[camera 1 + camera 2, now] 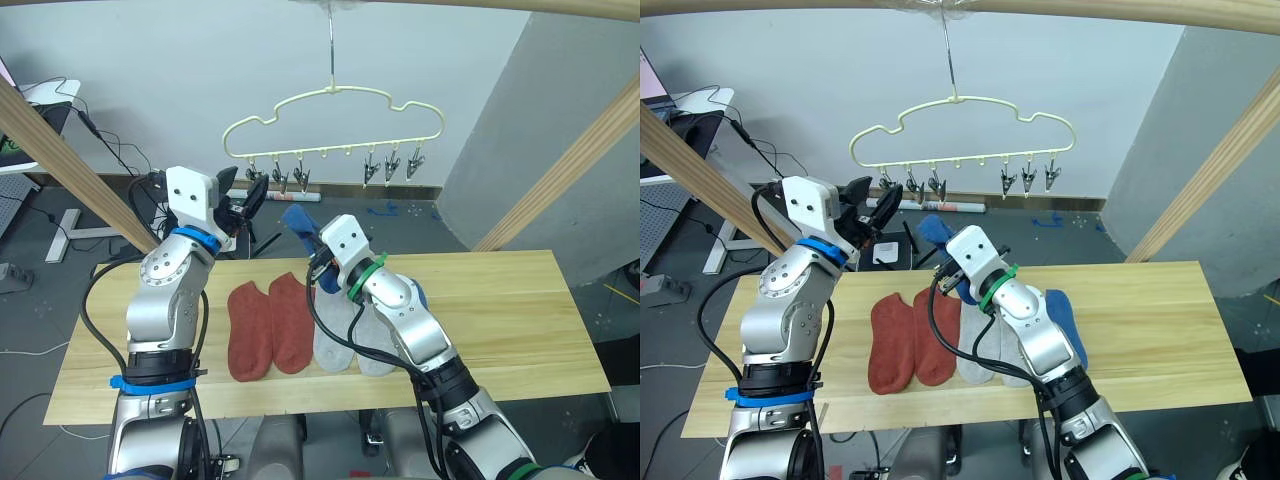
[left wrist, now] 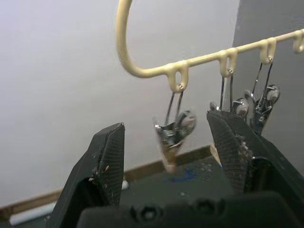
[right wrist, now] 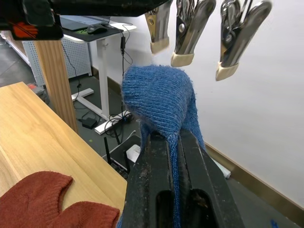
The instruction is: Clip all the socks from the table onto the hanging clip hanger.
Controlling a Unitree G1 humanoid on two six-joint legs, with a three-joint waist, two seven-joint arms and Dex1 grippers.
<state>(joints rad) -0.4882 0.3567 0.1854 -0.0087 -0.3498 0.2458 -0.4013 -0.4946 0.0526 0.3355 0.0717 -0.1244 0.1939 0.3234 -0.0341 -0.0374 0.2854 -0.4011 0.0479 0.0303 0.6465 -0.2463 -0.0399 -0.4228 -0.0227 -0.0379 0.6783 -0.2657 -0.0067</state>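
Note:
The cream clip hanger (image 1: 335,110) hangs by its hook from the top rail, with metal clips along its lower bar. My left gripper (image 1: 245,192) is raised to the leftmost clip (image 2: 173,130), open, its fingers on either side of the clip. My right gripper (image 3: 166,137) is shut on a blue sock (image 1: 300,220), held up just below the left clips. On the table (image 1: 500,310) lie two rust-red socks (image 1: 270,325), two light grey socks (image 1: 340,350) and another blue sock (image 1: 1065,320), which is partly hidden by my right arm.
Slanted wooden frame posts rise at the left (image 1: 60,150) and right (image 1: 570,170) of the table. A thick wooden rail (image 1: 560,8) runs overhead. A desk with cables (image 1: 50,100) stands at the far left. The far right end of the tabletop is bare.

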